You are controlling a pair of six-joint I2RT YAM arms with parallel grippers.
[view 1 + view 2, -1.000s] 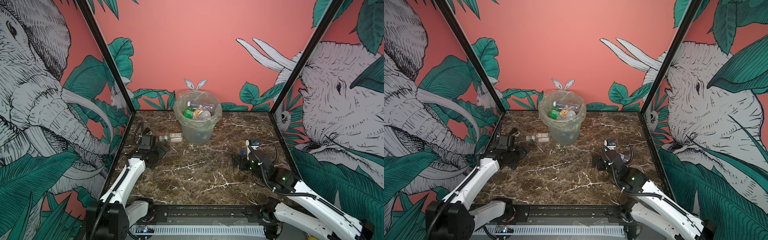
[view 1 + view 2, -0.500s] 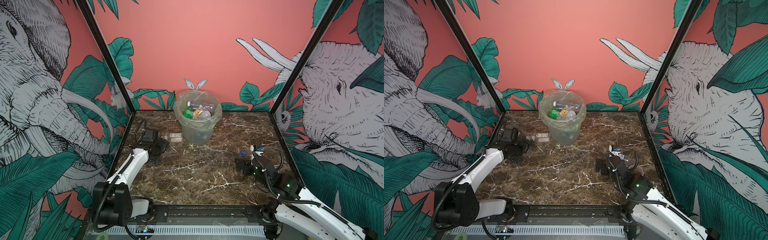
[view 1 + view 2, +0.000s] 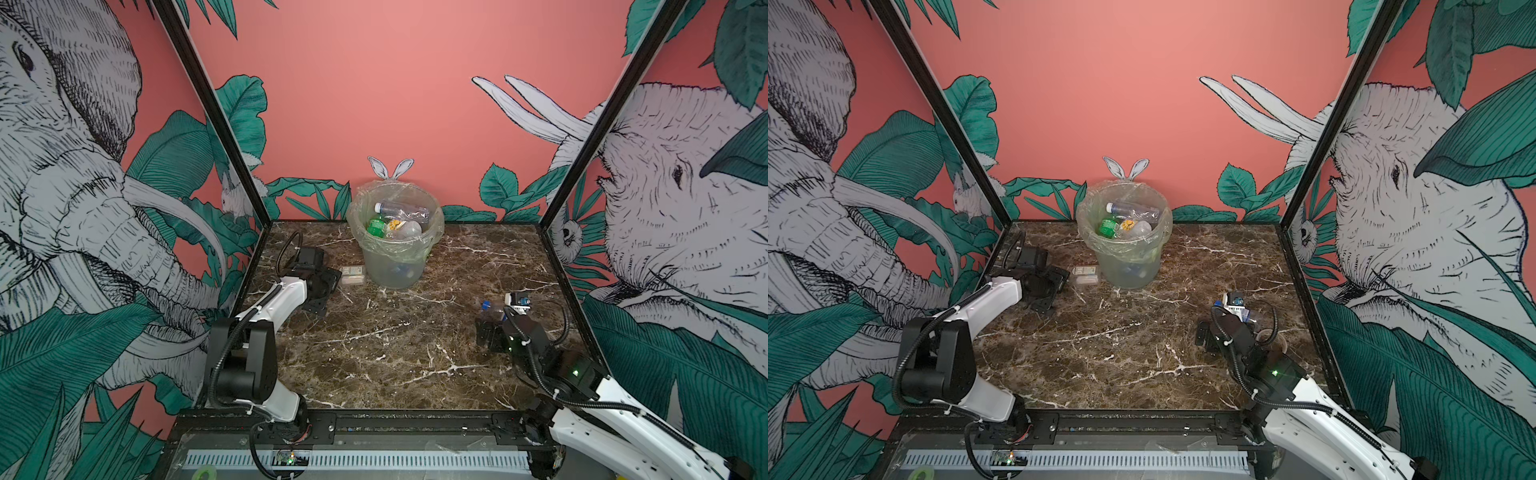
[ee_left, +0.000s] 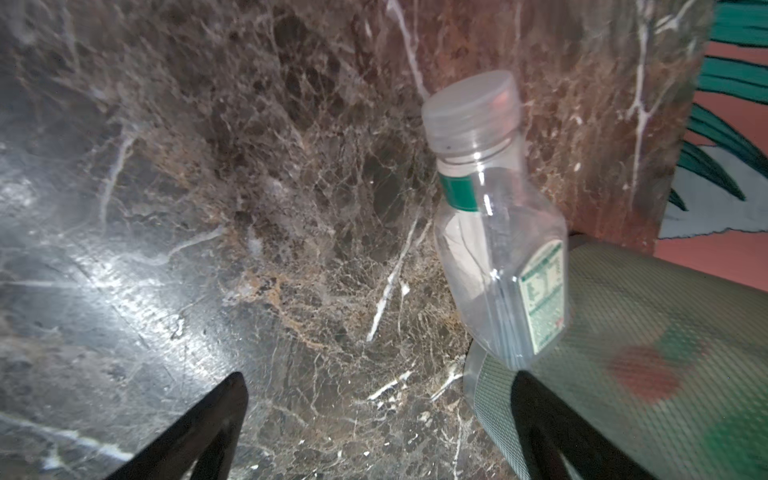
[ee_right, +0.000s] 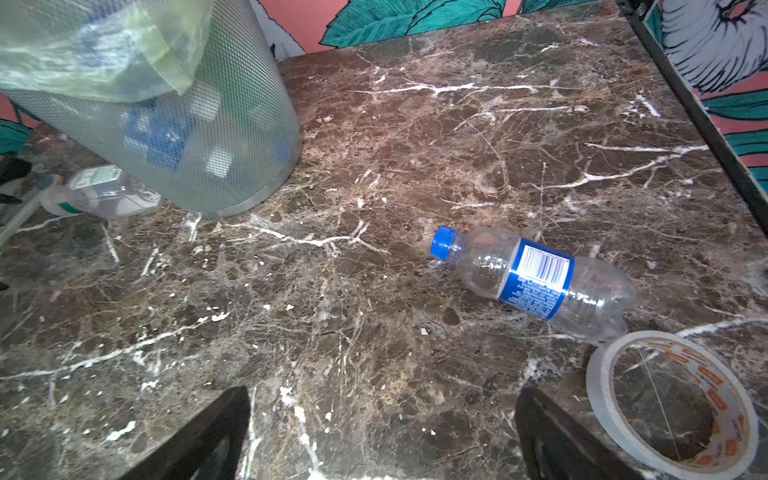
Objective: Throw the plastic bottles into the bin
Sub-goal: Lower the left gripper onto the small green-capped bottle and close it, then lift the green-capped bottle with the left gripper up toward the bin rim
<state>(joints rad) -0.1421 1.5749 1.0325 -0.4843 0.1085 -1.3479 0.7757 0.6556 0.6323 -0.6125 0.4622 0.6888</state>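
Observation:
The bin, grey-green with a clear bag over its rim, stands at the back middle and holds several plastic bottles. A clear bottle with a green neck band lies on the table against the bin's left side. My left gripper is open just short of it, one finger next to the bin wall. A blue-capped bottle with a blue label lies at the right, ahead of my open right gripper, which is empty. In both top views that arm partly hides it.
A roll of clear tape lies flat beside the blue-capped bottle's base, close to my right gripper's finger. The black frame post and right wall run just beyond. Bare marble table spreads between the two arms.
My left gripper has moved back and right towards the clear bottle by the bin. My right gripper has hardly moved, and is still close to the blue-capped bottle.

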